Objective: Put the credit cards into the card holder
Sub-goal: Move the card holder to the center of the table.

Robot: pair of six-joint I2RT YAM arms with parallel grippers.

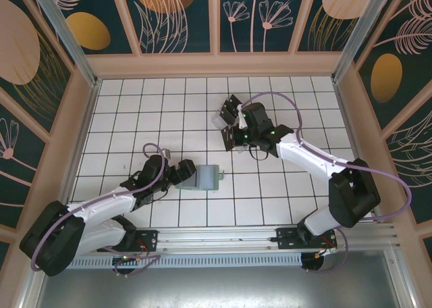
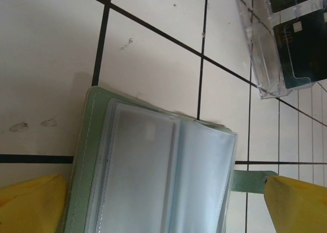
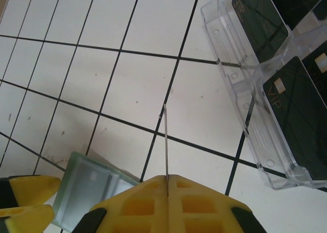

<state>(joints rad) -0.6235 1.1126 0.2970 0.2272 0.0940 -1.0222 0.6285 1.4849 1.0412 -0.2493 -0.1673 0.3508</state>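
white tile (image 2: pixel 148 64) separates card holder (image 2: pixel 148 177) from plastic rack (image 2: pixel 257 51).

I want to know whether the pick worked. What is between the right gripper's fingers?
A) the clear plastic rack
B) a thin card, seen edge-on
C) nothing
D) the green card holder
B: in the right wrist view, the right gripper has its yellow fingers closed on a thin card standing edge-on. The clear rack and the card holder lie apart from it on the tiles.

Clear plastic rack (image 3: pixel 240 90) — white tiles (image 1: pixel 162 105)
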